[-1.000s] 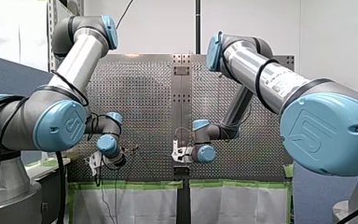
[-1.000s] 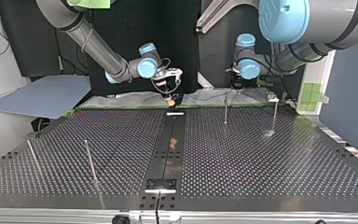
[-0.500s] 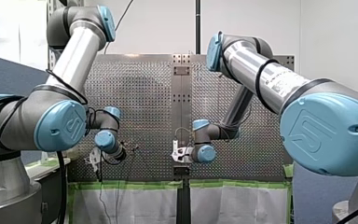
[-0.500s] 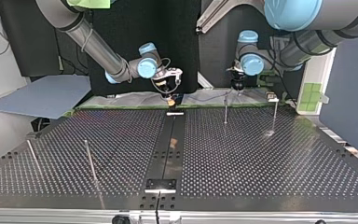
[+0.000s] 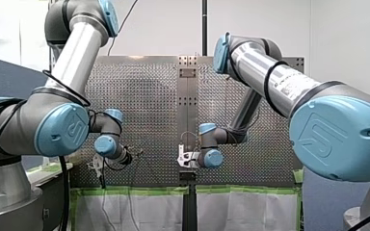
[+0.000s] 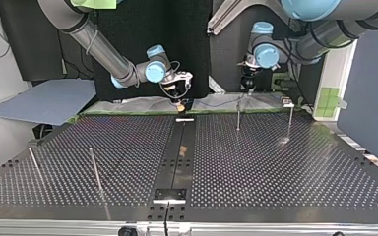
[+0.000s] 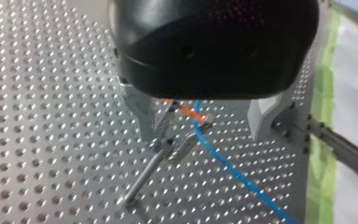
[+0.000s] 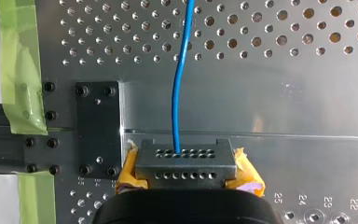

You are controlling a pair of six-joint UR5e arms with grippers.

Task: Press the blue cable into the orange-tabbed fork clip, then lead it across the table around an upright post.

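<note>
At the front view's left, my left arm bends down to the edge of the perforated table (image 7: 37, 116). Its black left gripper (image 7: 203, 134) hangs over the plate with its two metal fingers (image 7: 142, 114) spread wide, gripping nothing. Between those fingers, tucked under the gripper's black body, sits the fork clip (image 7: 186, 111) with its orange tabs showing. The blue cable (image 7: 223, 161) comes out of the clip and runs off ahead of the gripper across the holes. I cannot tell whether the cable is fully seated in the fork. A thin upright post (image 7: 147, 172) also stands between the fingers, close against one of them and just beside the clip. The cable passes on the side of the post away from that finger, apart from the post. Beyond the other finger a strip of green tape (image 7: 324, 88) lines the table's edge.

Further right, at the table's centre line, my right arm reaches in low. The right gripper (image 8: 186, 163) is pressed together on the blue cable's end. The cable runs straight ahead from a grey tip block with two rows of small holes, flanked by yellow pads (image 8: 248, 175). Beside the gripper a black bracket plate (image 8: 98, 126) is screwed to the table, with more green tape past it. In the top view the two grippers are well apart.
</note>
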